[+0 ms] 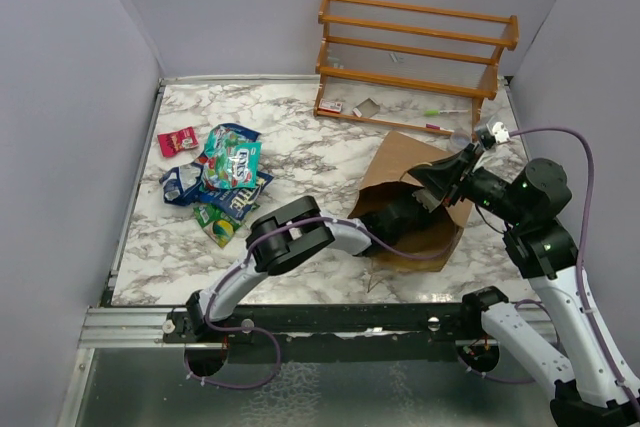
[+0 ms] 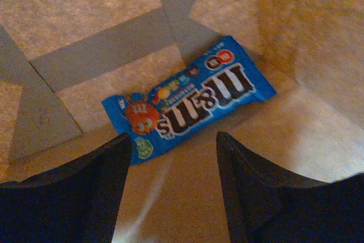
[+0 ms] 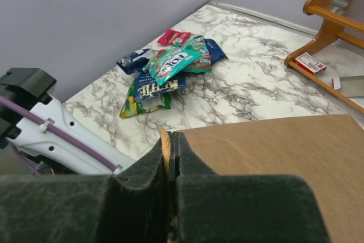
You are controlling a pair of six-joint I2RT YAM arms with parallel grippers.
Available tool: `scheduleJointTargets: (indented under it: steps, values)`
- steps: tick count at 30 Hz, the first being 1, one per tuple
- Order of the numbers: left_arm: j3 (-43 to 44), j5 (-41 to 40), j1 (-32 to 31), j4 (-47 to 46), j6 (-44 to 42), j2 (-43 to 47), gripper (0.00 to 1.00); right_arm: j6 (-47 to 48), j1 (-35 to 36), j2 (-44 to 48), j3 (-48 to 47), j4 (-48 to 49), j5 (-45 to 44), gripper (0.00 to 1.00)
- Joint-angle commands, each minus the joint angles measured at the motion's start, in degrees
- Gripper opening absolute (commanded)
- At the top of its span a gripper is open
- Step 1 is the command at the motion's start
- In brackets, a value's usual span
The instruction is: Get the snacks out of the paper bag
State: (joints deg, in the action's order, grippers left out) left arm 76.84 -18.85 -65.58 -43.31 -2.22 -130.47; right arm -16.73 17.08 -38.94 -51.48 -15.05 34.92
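Observation:
The brown paper bag lies on its side right of the table's middle, mouth toward the near edge. My left gripper is inside it, open and empty; a blue M&M's packet lies on the bag's floor just beyond the fingertips. In the top view the left gripper is hidden in the bag's mouth. My right gripper is shut on the bag's upper edge, holding the mouth up; it also shows in the top view. Several snack packets lie piled at the left, also seen in the right wrist view.
An orange wooden rack stands at the back right with small scraps on its base. A small red packet lies at the far left. Grey walls close the table on three sides.

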Motion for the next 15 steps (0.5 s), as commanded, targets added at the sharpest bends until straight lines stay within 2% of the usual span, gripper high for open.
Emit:
scheduleJointTargets:
  steps: [1, 4, 7, 11, 15]
  values:
    - [5.07, -5.32, 1.08, -2.81, -0.17, -4.14, 0.66, -0.51, -0.03, 0.17, -2.12, -0.11, 2.04, 0.02]
    - [7.57, -5.64, 2.0, -2.2, -0.96, -6.6, 0.7, -0.39, -0.03, 0.34, -2.17, -0.33, 1.67, 0.02]
    - [9.73, -5.94, 3.22, -2.41, 0.36, -9.07, 0.88, -0.43, -0.03, 0.21, -2.02, -0.17, 2.06, 0.02]
    - [12.86, -3.35, 3.84, -3.3, -0.35, -12.07, 0.93, -0.58, -0.03, -0.19, -1.89, -0.07, 2.5, 0.02]
    - [14.92, 1.62, 4.05, -7.02, -3.11, -15.28, 0.94, -0.64, -0.04, -0.43, -1.95, -0.15, 2.49, 0.02]
